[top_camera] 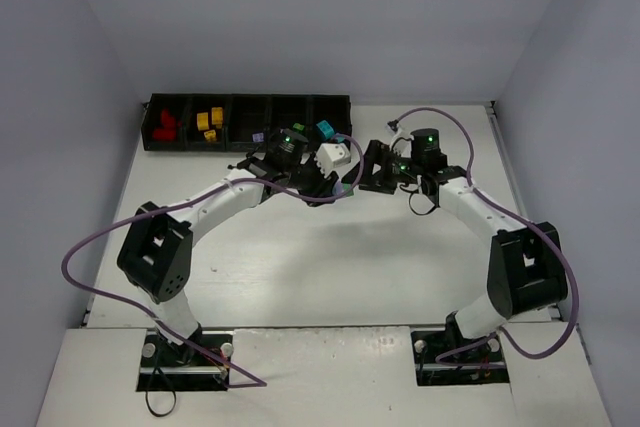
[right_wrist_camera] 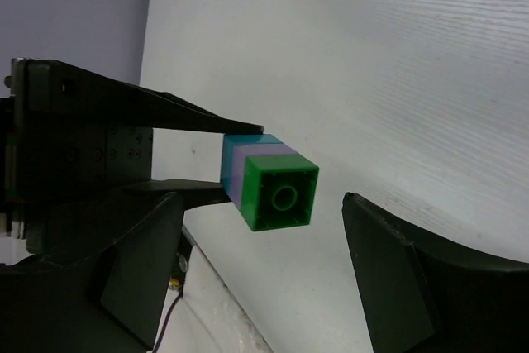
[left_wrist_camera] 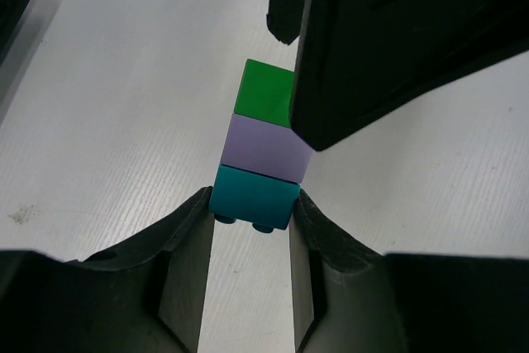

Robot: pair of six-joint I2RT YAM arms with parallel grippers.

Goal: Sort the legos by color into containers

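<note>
Clamping the cyan brick (left_wrist_camera: 252, 194) at one end of a three-brick stack (left_wrist_camera: 264, 150), the left gripper (left_wrist_camera: 252, 211) was clenched on it from both sides. So the stack looked to be held up off the table between the two arms, not in the tray (top_camera: 250, 99).

In the left wrist view its long axis ran from cyan at 6 o'clock, through lilac, to the green brick (left_wrist_camera: 263, 93) at roughly 12, pointing straight away from the left fingers. The right gripper (right_wrist_camera: 260, 202) faced that green end head-on with its jaws spread wide and nothing in them. My guess is the next move is a pinch on green to pull it off, so what matters is that the stack pointed right into that gap.

The left wrist view only showed a black slab of right finger overlapping green, so contact was impossible to call there. The right wrist view settled it, with daylight on both sides of the brick.

From overhead the right gripper sat at 3 o'clock of the left one, and the stack itself was basically lost between them. The tray was off at 10 o'clock, nearer the left arm, with red bricks (top_camera: 165, 124) and yellow bricks (top_camera: 209, 122) already in its two leftmost compartments.
</note>
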